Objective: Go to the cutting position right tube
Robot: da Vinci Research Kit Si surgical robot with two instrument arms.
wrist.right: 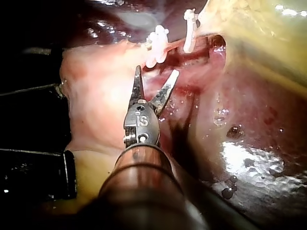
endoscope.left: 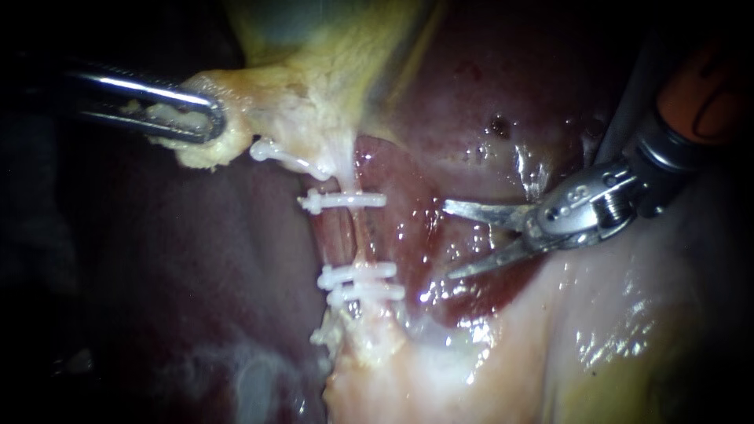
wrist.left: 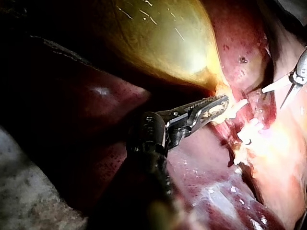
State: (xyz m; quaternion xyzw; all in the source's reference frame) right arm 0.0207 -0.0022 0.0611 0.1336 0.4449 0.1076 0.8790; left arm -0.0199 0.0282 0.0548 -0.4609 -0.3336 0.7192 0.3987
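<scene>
Two blades of the right instrument (endoscope.left: pixel 448 240) gape wide, its end effector empty, near but to the right of the clipped tube (endoscope.left: pixel 345 235) and not yet astride the bare stretch between the clips (endoscope.left: pixel 345 201), while the left instrument (endoscope.left: pixel 192 118) clamps pale tissue (endoscope.left: pixel 259 110).

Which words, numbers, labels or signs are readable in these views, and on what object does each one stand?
Stamped mark on the metal head of the right instrument, behind its open jaws: a small mark, not read off here; blurred in the endoscope view.
Left instrument, clips, liver, gallbladder: no text on any of them.
</scene>
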